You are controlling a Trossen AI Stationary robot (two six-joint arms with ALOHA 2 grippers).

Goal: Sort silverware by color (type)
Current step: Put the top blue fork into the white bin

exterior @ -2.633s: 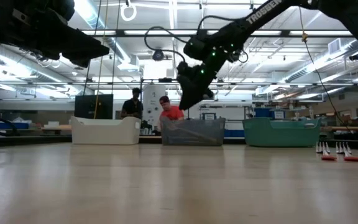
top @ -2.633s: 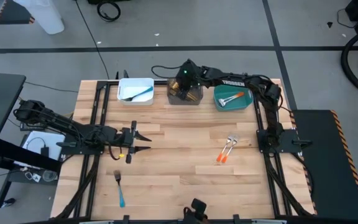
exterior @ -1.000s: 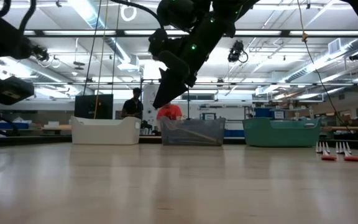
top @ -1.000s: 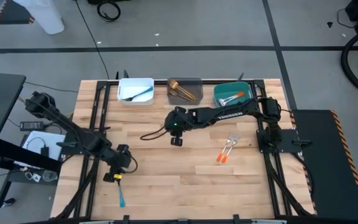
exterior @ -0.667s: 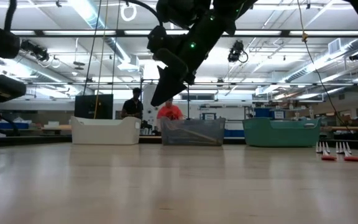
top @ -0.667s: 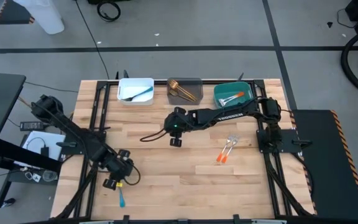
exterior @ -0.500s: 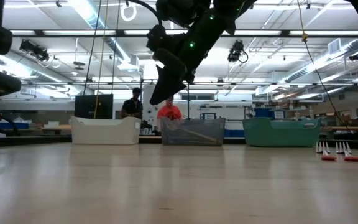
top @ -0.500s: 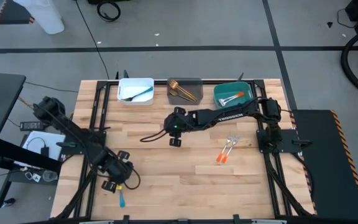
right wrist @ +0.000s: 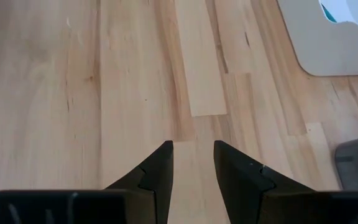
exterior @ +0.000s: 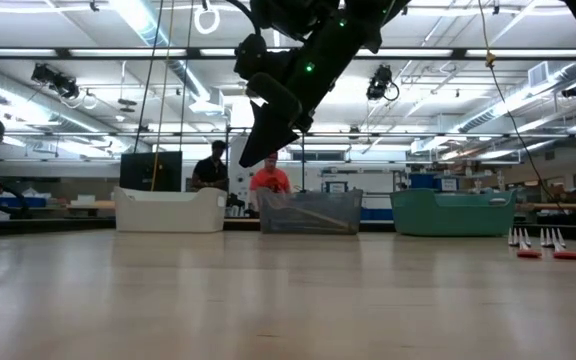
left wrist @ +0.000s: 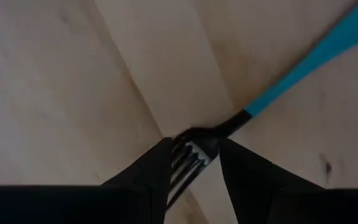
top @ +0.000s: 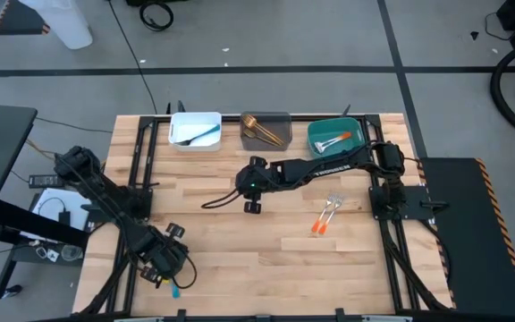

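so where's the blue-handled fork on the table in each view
High view: blue-handled fork at the table's near left edge, mostly hidden under the left gripper.
Low view: not in it.
Left wrist view: its tines lie between the open fingers, blue handle running away across the wood.
Right wrist view: not in it.
Shared landmark: the left gripper itself, over the fork in both views that show it.

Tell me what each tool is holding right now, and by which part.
Nothing is held yet. The left tool stands open astride the head of the blue-handled fork, which lies on the table. The right tool is open and empty above the table's middle.
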